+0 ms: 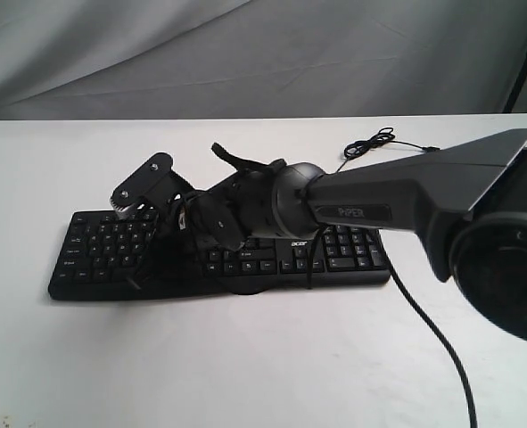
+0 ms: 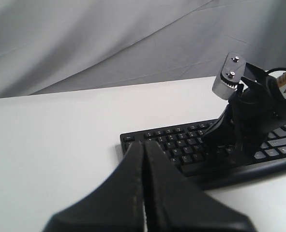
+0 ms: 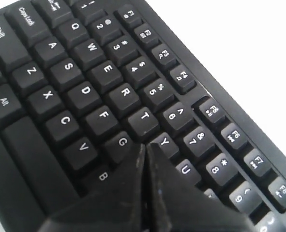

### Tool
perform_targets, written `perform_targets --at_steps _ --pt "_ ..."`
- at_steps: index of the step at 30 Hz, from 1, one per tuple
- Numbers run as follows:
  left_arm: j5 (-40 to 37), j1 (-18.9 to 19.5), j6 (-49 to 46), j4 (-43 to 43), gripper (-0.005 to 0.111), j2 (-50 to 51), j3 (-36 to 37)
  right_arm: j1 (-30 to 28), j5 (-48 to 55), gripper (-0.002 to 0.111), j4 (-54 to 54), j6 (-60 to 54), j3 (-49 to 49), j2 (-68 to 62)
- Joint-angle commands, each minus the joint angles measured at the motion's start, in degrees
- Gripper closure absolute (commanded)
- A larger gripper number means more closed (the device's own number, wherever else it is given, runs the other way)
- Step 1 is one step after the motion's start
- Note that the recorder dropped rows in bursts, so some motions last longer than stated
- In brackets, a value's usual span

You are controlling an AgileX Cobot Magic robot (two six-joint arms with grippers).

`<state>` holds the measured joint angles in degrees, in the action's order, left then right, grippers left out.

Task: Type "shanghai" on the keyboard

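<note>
The black acer keyboard (image 1: 357, 260) lies across the white table (image 1: 245, 357). My right arm reaches over it from the right, and my right gripper (image 1: 156, 251) comes down over the letter keys. In the right wrist view the right gripper (image 3: 145, 146) is shut, its tips close over the keyboard (image 3: 84, 92) between G and Y. The key under them is hidden, and I cannot tell whether they touch it. My left gripper (image 2: 143, 142) is shut on nothing and points at the keyboard's (image 2: 181, 145) Esc end. It does not show in the exterior view.
The keyboard's thin cable (image 1: 372, 141) lies coiled on the table behind its right end. A thicker arm cable (image 1: 432, 332) trails toward the front right. A grey cloth backdrop (image 1: 245, 53) hangs behind the table.
</note>
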<state>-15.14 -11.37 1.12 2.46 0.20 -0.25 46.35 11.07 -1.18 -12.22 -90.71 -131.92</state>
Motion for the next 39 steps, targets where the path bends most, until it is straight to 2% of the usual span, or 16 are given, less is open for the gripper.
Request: perform_targets --at_steps 1,4,13,18,39 --pt "0.3 -0.2 0.2 0.0 0.107 -0.2 0.2 1.0 0.3 0.108 -0.3 -1.0 -0.1 2.8" --pt "0.3 -0.2 0.2 0.0 0.107 -0.2 0.2 2.2 0.6 0.108 -0.3 -1.2 -2.2 2.8" --pt "0.3 -0.2 0.2 0.0 0.107 -0.2 0.2 5.4 10.6 0.108 -0.6 -2.3 -21.0 -6.5" --pt "0.3 -0.2 0.2 0.0 0.107 -0.2 0.2 5.7 12.5 0.108 -2.3 -2.8 -27.2 -11.1" --pt "0.3 -0.2 0.2 0.0 0.107 -0.2 0.2 5.6 11.7 0.108 -5.9 -4.2 -29.3 -14.2"
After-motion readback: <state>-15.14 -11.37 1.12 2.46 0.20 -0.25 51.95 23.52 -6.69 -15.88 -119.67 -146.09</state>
